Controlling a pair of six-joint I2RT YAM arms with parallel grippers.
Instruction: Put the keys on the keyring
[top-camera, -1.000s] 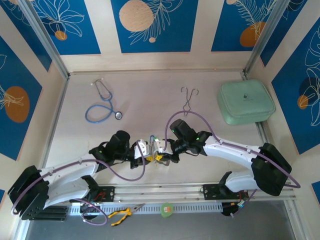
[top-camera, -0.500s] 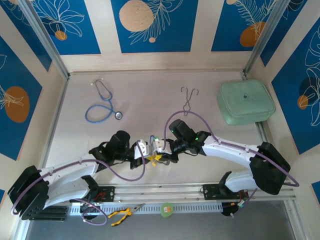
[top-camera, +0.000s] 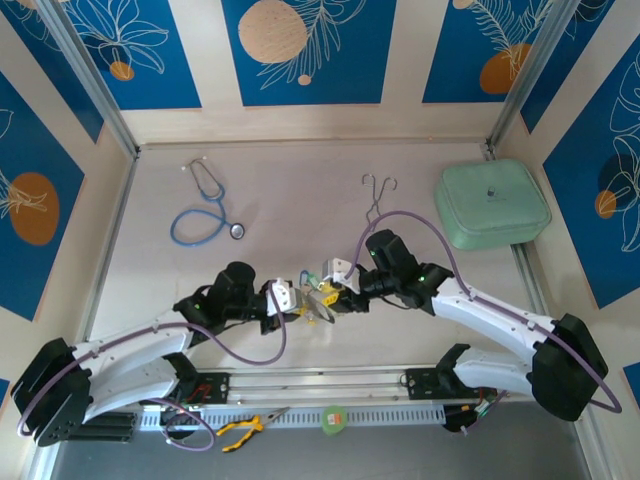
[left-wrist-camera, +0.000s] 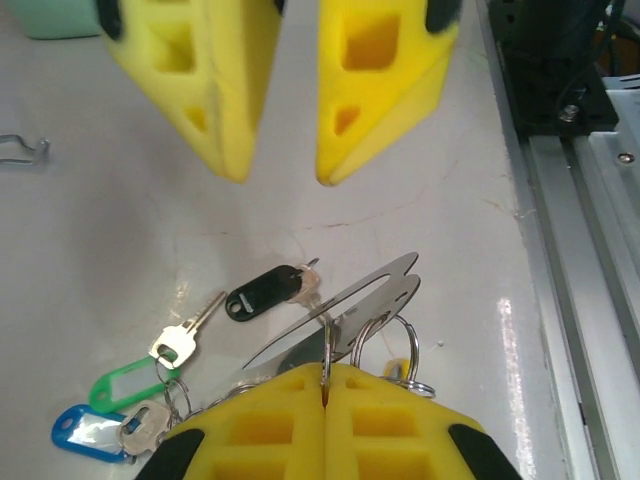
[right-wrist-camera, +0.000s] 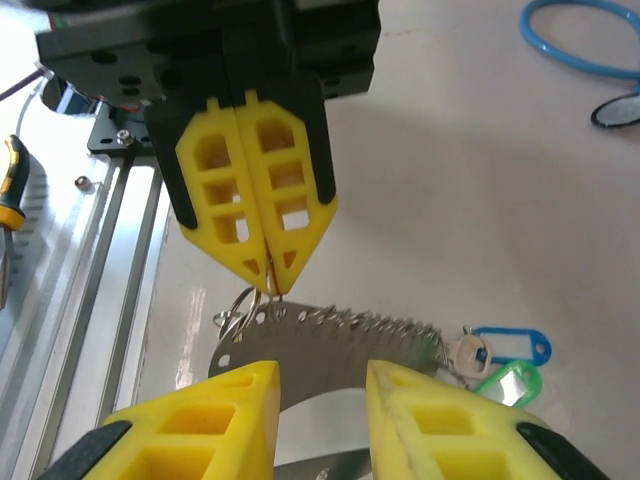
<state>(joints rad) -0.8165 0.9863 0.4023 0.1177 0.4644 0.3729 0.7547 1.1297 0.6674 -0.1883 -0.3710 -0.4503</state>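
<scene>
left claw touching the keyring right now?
Touching. Left wrist view: the left claw is shut, with a wire loop of the keyring pinched in its seam. The right wrist view shows the same pinch.

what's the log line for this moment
left gripper: shut on keyring | right gripper: open, opposite left | black key: hanging from keyring

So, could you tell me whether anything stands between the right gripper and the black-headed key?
Nothing visible does: in the left wrist view, bare table lies between the open right gripper and the black-headed key.
</scene>
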